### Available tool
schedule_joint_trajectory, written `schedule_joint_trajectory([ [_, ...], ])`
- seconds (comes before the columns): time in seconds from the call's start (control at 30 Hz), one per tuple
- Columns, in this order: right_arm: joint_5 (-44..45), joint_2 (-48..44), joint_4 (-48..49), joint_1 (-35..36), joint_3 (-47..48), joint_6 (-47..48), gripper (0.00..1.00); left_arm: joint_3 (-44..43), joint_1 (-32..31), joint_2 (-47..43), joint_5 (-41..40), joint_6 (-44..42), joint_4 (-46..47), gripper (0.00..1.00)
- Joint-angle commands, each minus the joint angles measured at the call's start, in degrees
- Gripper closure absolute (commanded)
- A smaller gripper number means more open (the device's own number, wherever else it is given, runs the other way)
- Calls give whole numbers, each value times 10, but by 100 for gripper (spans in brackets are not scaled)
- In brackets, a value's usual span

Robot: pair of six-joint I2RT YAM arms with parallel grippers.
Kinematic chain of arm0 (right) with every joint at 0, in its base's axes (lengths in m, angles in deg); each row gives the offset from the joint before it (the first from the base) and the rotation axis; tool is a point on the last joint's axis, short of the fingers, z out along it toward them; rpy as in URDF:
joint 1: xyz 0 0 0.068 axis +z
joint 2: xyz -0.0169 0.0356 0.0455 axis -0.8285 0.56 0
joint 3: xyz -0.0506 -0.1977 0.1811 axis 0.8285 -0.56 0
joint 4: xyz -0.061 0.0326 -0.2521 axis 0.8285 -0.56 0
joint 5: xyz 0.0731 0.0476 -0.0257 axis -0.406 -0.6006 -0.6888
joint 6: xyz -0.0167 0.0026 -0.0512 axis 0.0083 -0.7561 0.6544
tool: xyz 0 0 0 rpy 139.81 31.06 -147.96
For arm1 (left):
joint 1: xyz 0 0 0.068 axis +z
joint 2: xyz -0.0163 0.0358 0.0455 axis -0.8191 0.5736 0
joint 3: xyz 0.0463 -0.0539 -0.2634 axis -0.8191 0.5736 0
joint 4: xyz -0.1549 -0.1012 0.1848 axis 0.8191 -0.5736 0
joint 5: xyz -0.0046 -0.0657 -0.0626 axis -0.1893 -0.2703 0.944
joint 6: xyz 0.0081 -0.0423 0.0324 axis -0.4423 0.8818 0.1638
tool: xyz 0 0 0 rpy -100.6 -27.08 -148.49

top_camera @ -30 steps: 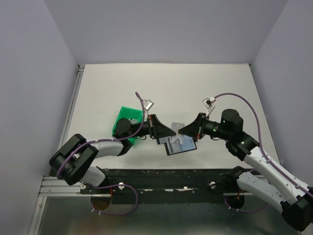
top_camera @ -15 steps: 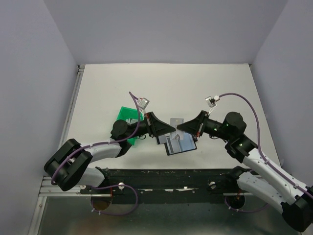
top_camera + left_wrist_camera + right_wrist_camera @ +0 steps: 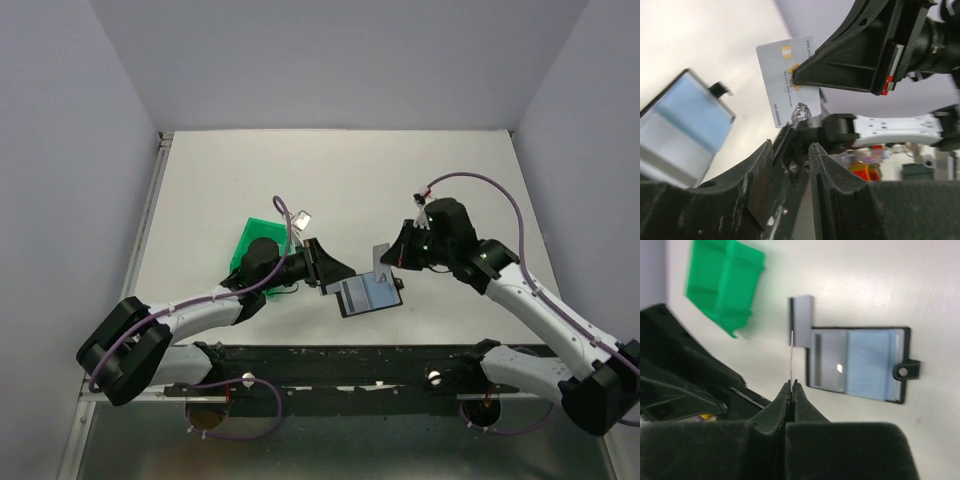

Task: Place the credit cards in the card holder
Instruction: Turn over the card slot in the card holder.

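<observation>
The left gripper (image 3: 790, 147) is seen with its jaws parted, and nothing is held between them or touched by them. Just beyond its fingertips, a thin, rectangular white credit card (image 3: 776, 85) is pinched by one edge in the fully closed jaws of the right gripper (image 3: 791, 384) and is held up off the white table (image 3: 865, 290). Beyond the right jaws, a small black folding card holder (image 3: 903, 371) is laid open and flat, inner face upward. One grey credit card (image 3: 803, 320) is seen projecting from its edge, directly past the pinched card. Two cards can be counted with certainty; whether the pale blue panel inside the holder is a third cannot be told. One card holder is counted, and one green plastic bin (image 3: 722, 282) farther off, left of the right jaws.
</observation>
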Motion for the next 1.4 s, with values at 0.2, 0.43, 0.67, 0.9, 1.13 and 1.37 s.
schedule_joint_trajectory([
  [0.2,47,194,-189,-1,81,131,99,-59,-25,13,-105,-163,-335,69],
  [0.43,77,252,-190,-1,75,147,99,-66,-56,62,-136,-171,-349,85],
  [0.67,129,278,-189,-1,67,153,99,-61,-68,101,-152,-171,-340,94],
  [0.9,149,291,-173,-1,54,152,99,-61,-68,130,-154,-167,-329,96],
  [1.13,140,282,-133,0,31,150,99,-62,-68,146,-148,-161,-317,98],
  [1.37,126,261,-107,5,10,147,99,-64,-69,157,-140,-161,-313,99],
])
